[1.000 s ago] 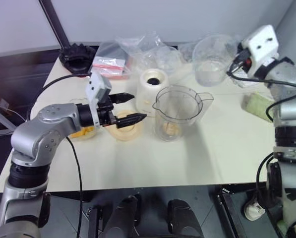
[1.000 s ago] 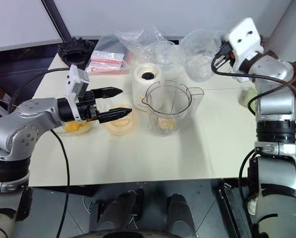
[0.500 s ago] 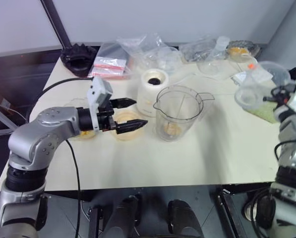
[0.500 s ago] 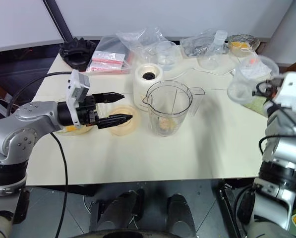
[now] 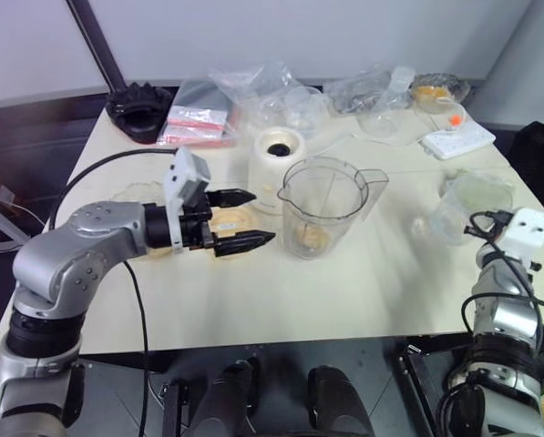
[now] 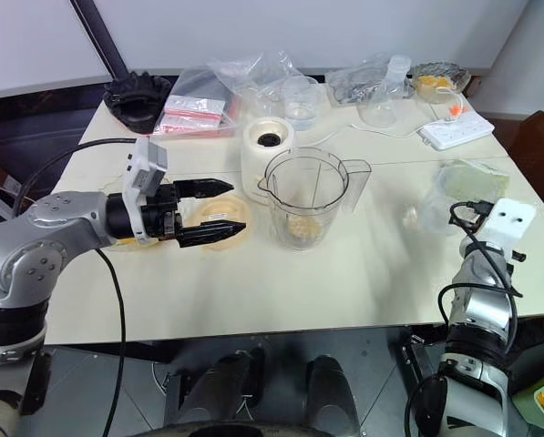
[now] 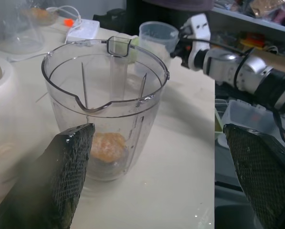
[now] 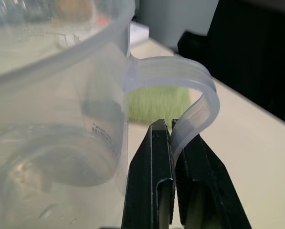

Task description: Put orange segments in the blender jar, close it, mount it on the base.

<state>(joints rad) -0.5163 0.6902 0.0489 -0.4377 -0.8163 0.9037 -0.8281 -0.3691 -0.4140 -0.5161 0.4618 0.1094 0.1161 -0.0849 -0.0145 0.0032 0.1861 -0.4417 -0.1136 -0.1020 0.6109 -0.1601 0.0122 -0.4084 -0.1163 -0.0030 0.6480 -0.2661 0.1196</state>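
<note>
Inside blender jar [image 5: 325,206], orange segments [image 7: 107,146].

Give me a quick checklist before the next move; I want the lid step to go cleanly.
1. Orange segments in the blender jar: ok.
2. Jar upright with an open top: ok.
3. Left gripper open and empty: ok.
4. Lid beneath the left gripper, reachable: ok.
5. Right gripper free: not ok, shut on the handle of a clear cup.
6. Base socket unobstructed: ok.
</note>
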